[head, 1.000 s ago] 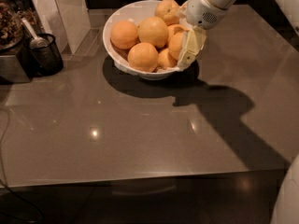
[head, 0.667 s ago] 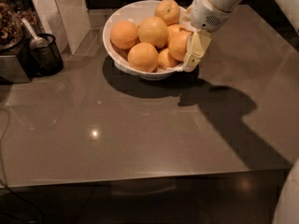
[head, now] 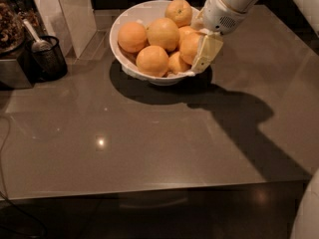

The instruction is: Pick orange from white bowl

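The cream gripper [head: 198,59] is resting against the large round smooth orange [head: 188,44] at the right rim of the wide glossy white bowl [head: 142,6]. I cannot tell its hold, and a straight lift is waiting.

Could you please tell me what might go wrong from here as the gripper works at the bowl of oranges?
The gripper sits at the right rim of the white bowl, so lifting might catch and drag or tip it. The orange beside the gripper is packed against neighbours; pulling it could send the topmost orange rolling out.
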You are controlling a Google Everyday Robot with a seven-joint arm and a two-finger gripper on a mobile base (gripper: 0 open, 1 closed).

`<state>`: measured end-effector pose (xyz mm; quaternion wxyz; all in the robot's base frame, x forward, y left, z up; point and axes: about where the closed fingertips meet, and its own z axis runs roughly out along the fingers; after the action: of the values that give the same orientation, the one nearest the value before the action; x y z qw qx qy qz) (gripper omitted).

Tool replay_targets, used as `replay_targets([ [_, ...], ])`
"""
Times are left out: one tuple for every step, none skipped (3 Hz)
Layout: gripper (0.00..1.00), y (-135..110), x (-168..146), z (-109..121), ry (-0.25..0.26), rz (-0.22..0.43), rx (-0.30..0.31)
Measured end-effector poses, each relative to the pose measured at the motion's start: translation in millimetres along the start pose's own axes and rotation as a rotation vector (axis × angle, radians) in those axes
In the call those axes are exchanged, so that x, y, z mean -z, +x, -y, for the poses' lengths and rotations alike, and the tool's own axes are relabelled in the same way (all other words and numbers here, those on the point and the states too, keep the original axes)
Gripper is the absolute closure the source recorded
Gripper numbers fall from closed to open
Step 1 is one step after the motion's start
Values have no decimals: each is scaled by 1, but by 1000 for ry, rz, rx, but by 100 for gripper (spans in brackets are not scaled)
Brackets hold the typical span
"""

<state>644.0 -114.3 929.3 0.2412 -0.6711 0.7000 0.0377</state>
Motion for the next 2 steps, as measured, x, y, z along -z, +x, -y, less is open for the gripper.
replay_targets([
  [42, 0, 0, 0, 0, 0, 0],
  [65, 0, 0, 0, 0, 0, 0],
])
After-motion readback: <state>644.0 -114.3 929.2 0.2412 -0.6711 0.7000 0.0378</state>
